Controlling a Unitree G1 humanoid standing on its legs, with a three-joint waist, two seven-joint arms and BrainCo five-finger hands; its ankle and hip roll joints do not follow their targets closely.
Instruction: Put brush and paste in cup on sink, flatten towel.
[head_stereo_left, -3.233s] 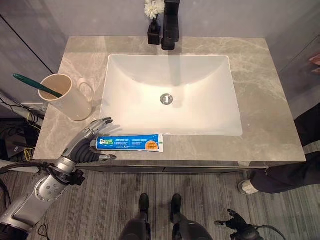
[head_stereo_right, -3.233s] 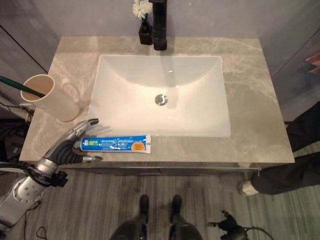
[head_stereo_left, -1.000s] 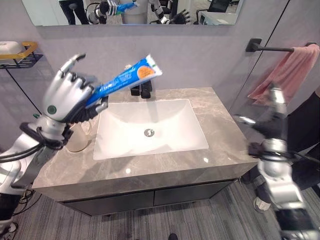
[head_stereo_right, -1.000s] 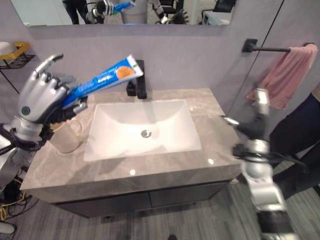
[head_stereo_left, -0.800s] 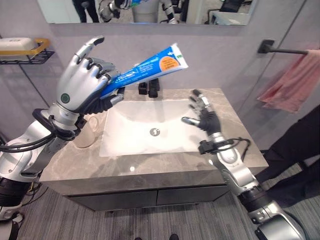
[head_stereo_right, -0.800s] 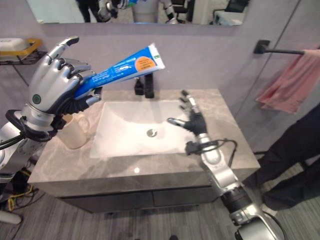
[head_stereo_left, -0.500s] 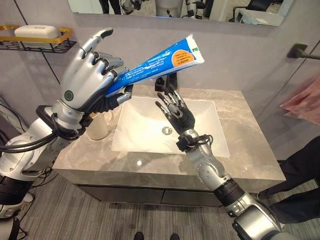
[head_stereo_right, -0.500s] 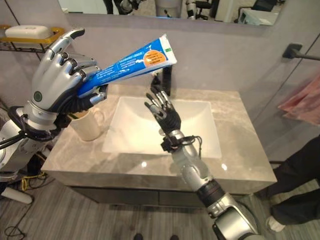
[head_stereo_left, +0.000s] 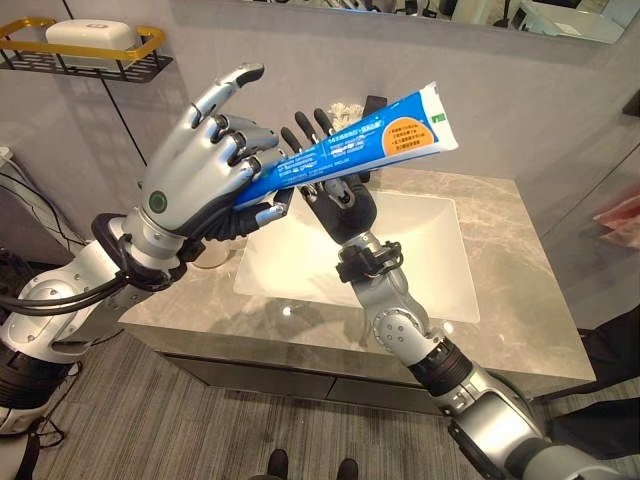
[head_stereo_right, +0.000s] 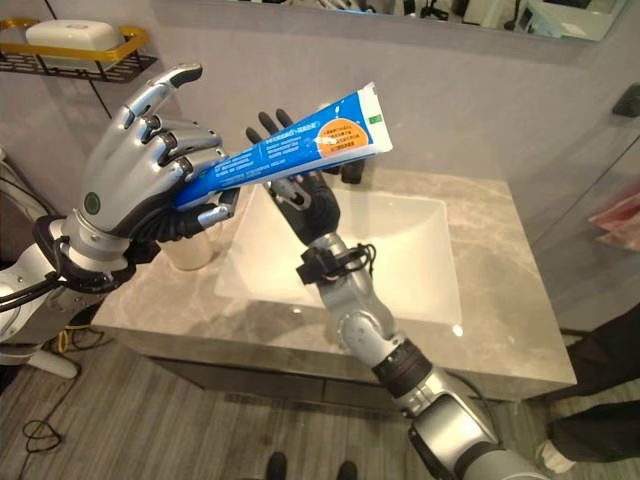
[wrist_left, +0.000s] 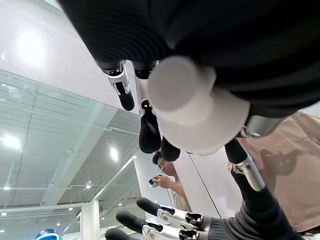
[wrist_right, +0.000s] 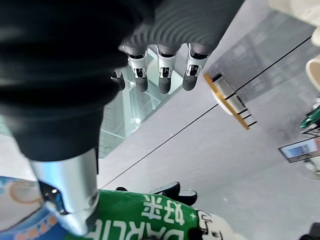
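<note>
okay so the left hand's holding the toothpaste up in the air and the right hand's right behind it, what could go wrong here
The left hand grips the toothpaste tube only near its cap end, so the long free end could swing or slip. The right hand, fingers straight, stands close behind the tube and might knock it. A dropped tube would likely land in the sink, not the cup.

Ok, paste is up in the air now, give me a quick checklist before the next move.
1. Left hand curled round the blue toothpaste tube: ok.
2. Right hand open, fingers straight, just behind the tube: ok.
3. Right hand gripping the tube: not ok.
4. Beige cup upright on the grey marble counter: mostly hidden, cannot tell.
5. White sink basin free of objects: ok where visible.
6. Pink towel flattened: cannot tell.
</note>
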